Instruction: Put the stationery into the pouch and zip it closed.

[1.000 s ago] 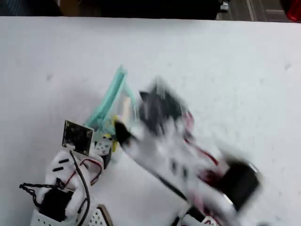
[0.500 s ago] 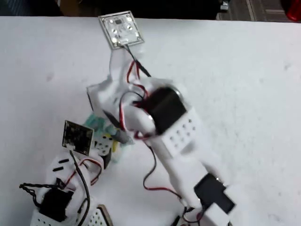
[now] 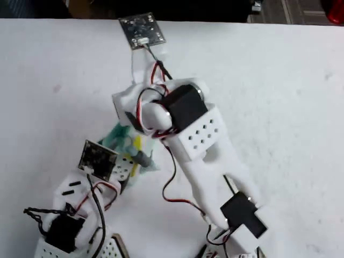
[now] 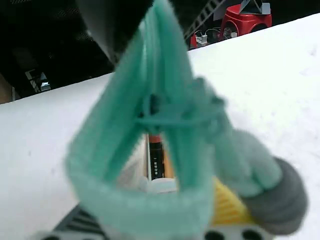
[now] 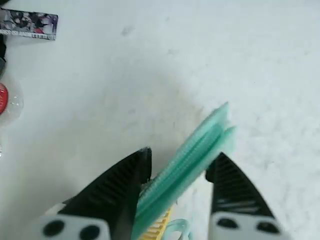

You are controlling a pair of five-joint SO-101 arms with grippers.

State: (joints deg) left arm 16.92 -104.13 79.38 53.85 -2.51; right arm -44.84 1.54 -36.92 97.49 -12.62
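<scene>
The right gripper (image 5: 181,157) is released: its two black fingers (image 5: 122,182) stand apart, one on each side of the long edge of the teal pouch (image 5: 212,125), which runs between them. The pouch stands up on its edge on the white table (image 3: 279,97), on the side near the arms' bases, between the two arms. The left gripper (image 3: 128,164) is at the pouch's other end, close to its mouth; I cannot tell if it is clenched on the fabric. In the left wrist view the mouth of the pouch gapes as a loop, and inside it lies a pen (image 4: 156,160) with an orange and black barrel. A flat printed packet (image 5: 30,25) lies on the table, well apart from the pouch.
</scene>
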